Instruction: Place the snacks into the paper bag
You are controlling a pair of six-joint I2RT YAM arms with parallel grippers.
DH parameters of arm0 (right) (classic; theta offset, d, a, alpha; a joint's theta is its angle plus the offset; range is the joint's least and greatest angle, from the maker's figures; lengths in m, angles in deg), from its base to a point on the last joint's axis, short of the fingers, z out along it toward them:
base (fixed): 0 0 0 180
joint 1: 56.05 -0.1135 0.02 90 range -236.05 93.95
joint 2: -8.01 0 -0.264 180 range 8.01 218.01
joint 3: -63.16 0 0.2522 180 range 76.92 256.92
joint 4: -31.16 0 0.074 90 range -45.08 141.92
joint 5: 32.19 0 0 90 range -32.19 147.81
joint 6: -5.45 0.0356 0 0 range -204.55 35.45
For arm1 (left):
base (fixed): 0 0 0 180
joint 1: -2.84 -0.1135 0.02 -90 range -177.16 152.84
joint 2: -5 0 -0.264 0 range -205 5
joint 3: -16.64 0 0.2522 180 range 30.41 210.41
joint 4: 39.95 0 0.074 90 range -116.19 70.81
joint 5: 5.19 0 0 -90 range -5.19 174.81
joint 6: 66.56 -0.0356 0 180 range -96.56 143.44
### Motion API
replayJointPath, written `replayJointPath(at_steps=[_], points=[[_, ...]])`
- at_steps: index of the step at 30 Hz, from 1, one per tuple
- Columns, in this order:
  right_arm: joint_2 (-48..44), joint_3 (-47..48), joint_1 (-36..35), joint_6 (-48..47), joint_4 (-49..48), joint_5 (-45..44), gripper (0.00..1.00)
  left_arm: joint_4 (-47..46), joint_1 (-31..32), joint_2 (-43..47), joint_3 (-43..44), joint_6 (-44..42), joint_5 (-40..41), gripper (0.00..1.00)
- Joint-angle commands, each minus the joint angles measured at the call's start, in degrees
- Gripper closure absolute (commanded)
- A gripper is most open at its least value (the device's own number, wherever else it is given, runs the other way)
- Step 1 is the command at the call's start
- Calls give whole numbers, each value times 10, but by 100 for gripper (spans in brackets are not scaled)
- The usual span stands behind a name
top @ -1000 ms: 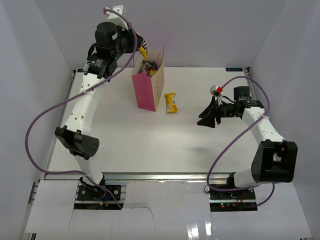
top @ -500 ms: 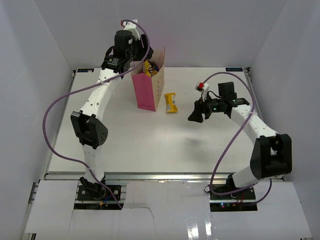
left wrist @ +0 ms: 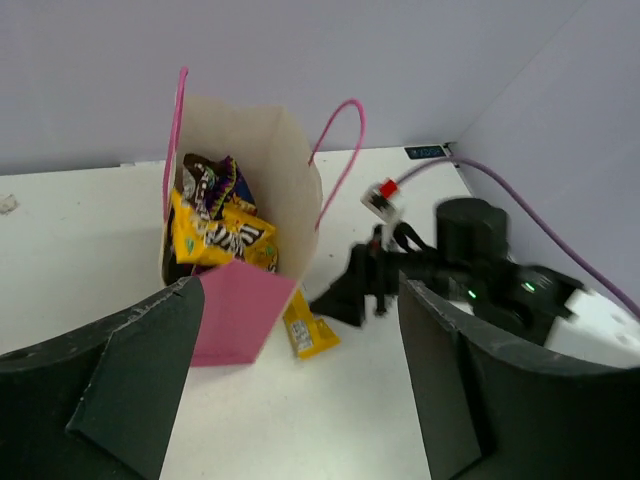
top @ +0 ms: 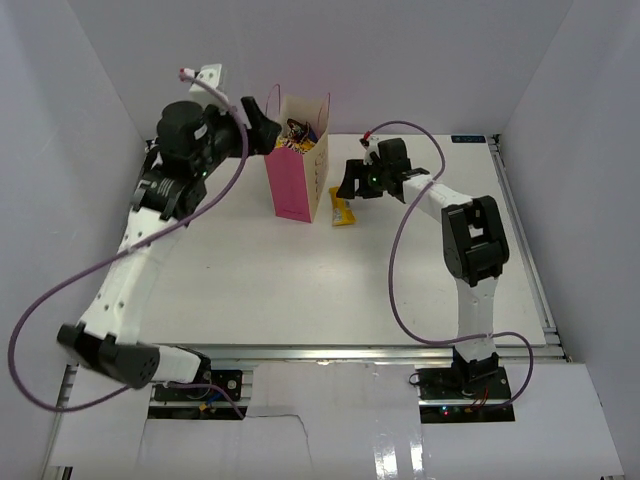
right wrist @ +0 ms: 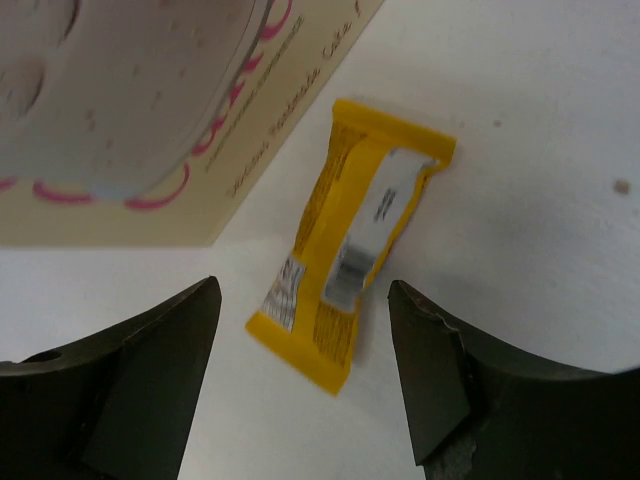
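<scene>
Right gripper (right wrist: 300, 365), spread wide, hovers over the one yellow pack (right wrist: 355, 245) lying just beside the paper bag (top: 291, 185), so descending and closing seems next; left gripper (left wrist: 300, 400) gapes empty.

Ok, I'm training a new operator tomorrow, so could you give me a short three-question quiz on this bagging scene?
1. True or false: a yellow pack lies on the table outside the paper bag.
2. Which claw hovers over that pack? A) left B) right C) neither
3. Fill in: the jaws over that pack stand ____, holding nothing.

Key:
1. True.
2. B, the right claw.
3. Open.
</scene>
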Motion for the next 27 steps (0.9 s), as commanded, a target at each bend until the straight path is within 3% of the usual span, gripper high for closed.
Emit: replayJointPath(at_steps=[1, 2, 6, 9, 12, 13, 17, 21, 25, 27], points=[[55, 82, -13, 61, -8, -58, 26, -8, 1, 149, -137, 3, 5, 11], [67, 93, -18, 61, -8, -67, 27, -8, 1, 180, -212, 19, 9, 10], [108, 134, -30, 48, 4, -152, 30, 12, -1, 317, -345, 74, 29, 5], [116, 133, -35, 41, 6, -167, 32, 21, -1, 386, -405, 118, 32, 4], [119, 118, -38, 40, 11, -144, 42, 7, -1, 414, -444, 155, 16, 4], [116, 105, -37, 43, 11, -137, 51, -2, -1, 414, -470, 178, -1, 4], [80, 37, -34, 45, 2, -111, 64, -78, -1, 391, -534, 234, -65, 4], [-19, -80, -28, 35, -72, -73, 80, -189, -1, 332, -595, 314, -137, 4], [-115, -190, -21, 3, -105, -28, 86, -254, 7, 257, -622, 370, -195, 4], [-171, -253, -19, -32, -110, 44, 91, -297, 24, 218, -625, 378, -210, 4]])
